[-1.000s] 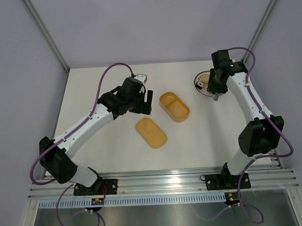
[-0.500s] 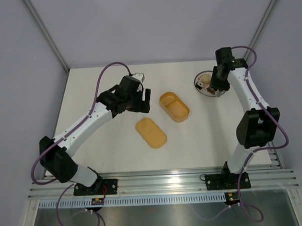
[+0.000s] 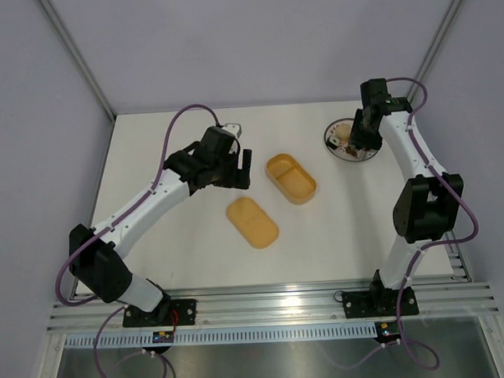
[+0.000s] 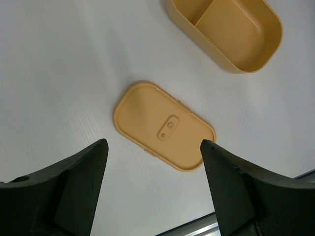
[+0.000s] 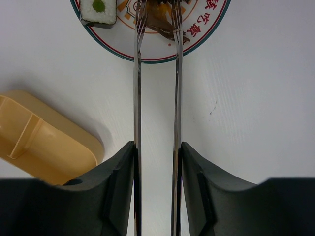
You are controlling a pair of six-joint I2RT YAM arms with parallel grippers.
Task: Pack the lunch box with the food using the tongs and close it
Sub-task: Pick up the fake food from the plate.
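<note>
The open orange lunch box point(image 3: 291, 178) lies mid-table, its two compartments holding nothing, with its lid point(image 3: 253, 222) flat beside it. My left gripper point(image 4: 153, 145) hangs open above the lid point(image 4: 164, 126), touching nothing. My right gripper point(image 5: 157, 145) is part open around the tongs point(image 5: 137, 98), whose two silver arms stand apart. Their tips reach onto the plate point(image 5: 209, 24) on either side of a dark brown piece of food point(image 5: 160, 22). A white rice roll with a green centre point(image 5: 98, 11) sits to the left of the tips.
The patterned plate point(image 3: 338, 137) sits at the back right, under my right gripper point(image 3: 360, 138). The box's end point(image 5: 44, 142) lies close to the left of the tongs. Grey walls enclose the table; a metal rail runs along its near edge.
My right wrist has shifted back over the plate and the tongs' arms have spread a little. My left gripper has drifted slightly back and stays open.
</note>
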